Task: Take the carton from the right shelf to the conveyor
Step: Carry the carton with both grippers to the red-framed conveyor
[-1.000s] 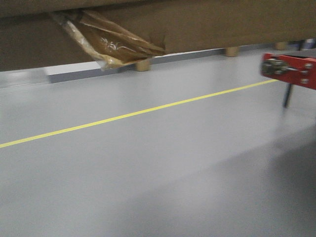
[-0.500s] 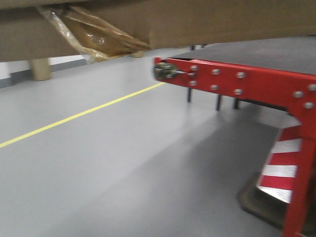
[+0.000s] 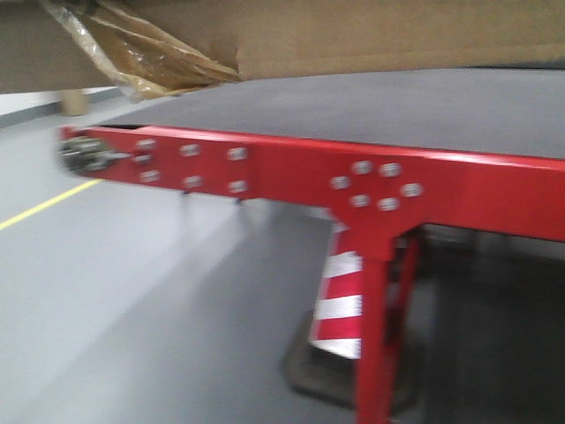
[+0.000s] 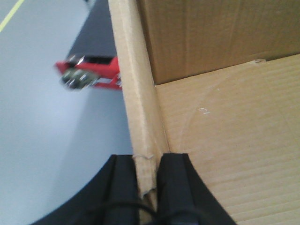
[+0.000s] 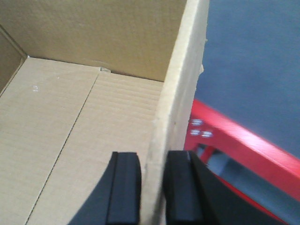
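Note:
The brown carton (image 3: 371, 31) hangs across the top of the front view, with a wad of yellowish tape (image 3: 141, 57) dangling from its underside. Below it lies the conveyor (image 3: 371, 110), a dark grey belt on a red bolted frame (image 3: 291, 172). My left gripper (image 4: 148, 161) is shut on the carton's left wall (image 4: 136, 84), one finger inside, one outside. Over on the other side, my right gripper (image 5: 153, 173) is shut on the right wall (image 5: 180, 75) the same way. The open carton's inside floor (image 5: 79, 140) shows bare cardboard. The shelf is out of view.
Grey floor with a yellow line (image 3: 40, 205) stretches to the left. A red-and-white striped leg (image 3: 340, 300) stands under the conveyor on a dark base. The red frame end (image 4: 91, 77) shows beside the carton in the left wrist view.
The front view has swung toward the conveyor: the red frame went from the right edge to filling the middle, and the belt now lies under the carried carton. Both grips are unchanged.

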Robot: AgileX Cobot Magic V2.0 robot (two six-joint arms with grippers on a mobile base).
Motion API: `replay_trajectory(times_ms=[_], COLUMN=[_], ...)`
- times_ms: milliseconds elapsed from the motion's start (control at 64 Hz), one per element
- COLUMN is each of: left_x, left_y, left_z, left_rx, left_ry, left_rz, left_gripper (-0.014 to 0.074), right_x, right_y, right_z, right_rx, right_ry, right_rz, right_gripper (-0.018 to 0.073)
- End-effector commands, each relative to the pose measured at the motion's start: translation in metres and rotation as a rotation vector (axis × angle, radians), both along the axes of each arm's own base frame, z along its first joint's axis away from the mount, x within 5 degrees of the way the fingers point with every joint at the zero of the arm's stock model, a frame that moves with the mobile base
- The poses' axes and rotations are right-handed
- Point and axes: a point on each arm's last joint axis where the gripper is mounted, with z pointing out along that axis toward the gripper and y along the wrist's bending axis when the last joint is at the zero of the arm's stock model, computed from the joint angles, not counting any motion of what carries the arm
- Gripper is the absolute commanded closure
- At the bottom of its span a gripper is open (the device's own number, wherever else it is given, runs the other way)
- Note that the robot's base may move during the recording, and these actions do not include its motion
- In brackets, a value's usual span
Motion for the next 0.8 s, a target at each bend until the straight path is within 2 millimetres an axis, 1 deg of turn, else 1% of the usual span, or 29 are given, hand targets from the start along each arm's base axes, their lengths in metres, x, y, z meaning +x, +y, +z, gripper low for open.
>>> replay_trajectory(times_ms=[0,781], left_x=[-0.0009,-0.0009], left_y=[0.0122,0.0122], left_z=[0.0067,0.0067], left_rx=[0.105,0.105], left_ry=[-0.052,-0.052], left_rz=[0.061,0.061], left_gripper=[0.0613,0.0613], right_x=[-0.0061,-0.0061], right_y=[-0.0055,-0.0055], right_z=[0.0102,0.0102], right_rx=[0.002,0.002], right_ry=[-0.06,-0.06], right_rz=[-0.002,-0.002], right_gripper=[0.0625,0.0625])
